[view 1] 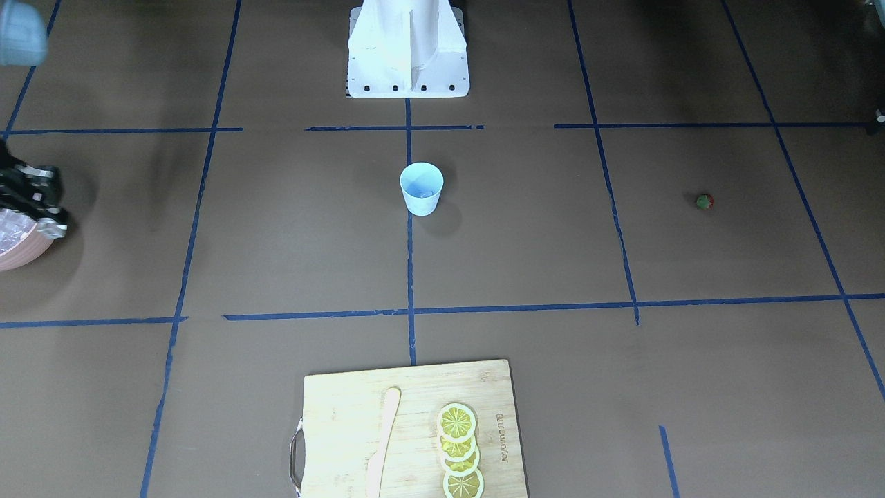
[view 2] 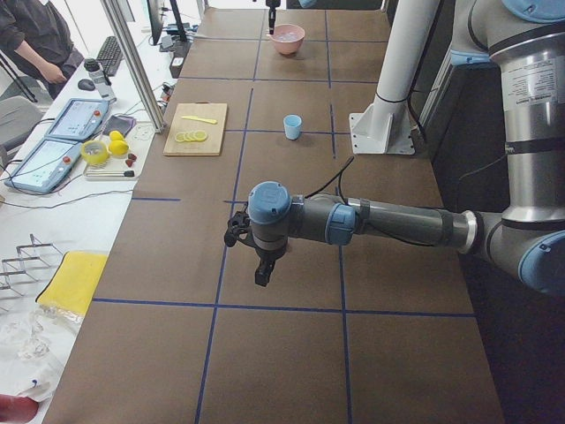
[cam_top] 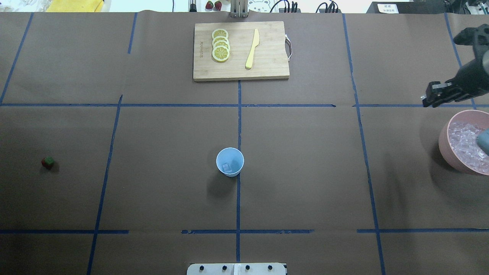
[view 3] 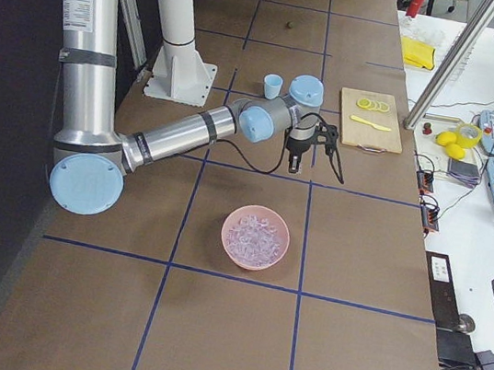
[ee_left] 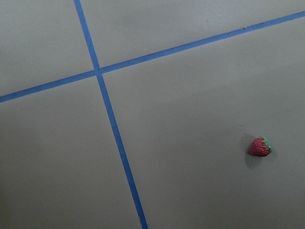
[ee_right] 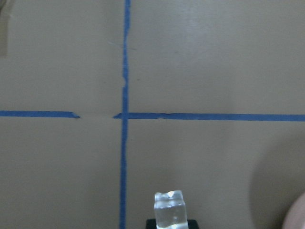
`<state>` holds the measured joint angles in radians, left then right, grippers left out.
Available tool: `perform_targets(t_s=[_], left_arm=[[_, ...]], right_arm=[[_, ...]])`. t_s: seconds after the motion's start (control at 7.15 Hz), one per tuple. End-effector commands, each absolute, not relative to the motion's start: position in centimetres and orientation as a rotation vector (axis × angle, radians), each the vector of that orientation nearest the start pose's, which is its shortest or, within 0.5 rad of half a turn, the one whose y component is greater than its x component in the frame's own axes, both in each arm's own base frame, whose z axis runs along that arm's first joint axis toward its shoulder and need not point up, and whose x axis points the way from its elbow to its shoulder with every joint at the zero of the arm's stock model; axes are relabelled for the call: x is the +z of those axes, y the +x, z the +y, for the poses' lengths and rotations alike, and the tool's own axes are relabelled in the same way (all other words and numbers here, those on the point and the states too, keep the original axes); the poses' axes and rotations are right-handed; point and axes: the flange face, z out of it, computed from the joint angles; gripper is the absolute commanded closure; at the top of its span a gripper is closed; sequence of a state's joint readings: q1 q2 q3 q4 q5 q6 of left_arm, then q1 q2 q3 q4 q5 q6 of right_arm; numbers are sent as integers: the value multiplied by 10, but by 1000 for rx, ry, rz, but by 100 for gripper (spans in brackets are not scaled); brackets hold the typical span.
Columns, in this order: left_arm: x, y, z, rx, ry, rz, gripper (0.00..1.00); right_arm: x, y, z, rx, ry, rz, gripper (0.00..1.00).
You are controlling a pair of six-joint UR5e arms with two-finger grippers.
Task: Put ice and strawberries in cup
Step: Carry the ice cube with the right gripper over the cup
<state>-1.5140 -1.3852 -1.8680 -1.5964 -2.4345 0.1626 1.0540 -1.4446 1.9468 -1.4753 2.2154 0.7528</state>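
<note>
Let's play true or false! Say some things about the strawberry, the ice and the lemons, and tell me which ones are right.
1. The strawberry is inside the cup. False: it lies on the table, far from the cup.
2. The right hand holds an ice cube. True.
3. The pink bowl is empty. False: it is full of ice.
4. Four lemon slices lie on the cutting board. True.
</note>
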Motion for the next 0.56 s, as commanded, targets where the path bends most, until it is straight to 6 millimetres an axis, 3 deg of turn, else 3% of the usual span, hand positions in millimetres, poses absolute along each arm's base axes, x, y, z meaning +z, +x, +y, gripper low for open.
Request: perform_targets(t_s=[0.0, 0.28, 0.42], left_arm=[[588, -34, -422, 264, 174, 857, 0], [590, -34, -422, 262, 170, 857, 0], [591, -34, -421, 262, 168, 857, 0]], right_arm=[[330, -329, -468, 35, 96, -837, 96], [212, -441, -429, 97, 67, -765, 96], [168, -487, -409, 131, 55, -772, 96]])
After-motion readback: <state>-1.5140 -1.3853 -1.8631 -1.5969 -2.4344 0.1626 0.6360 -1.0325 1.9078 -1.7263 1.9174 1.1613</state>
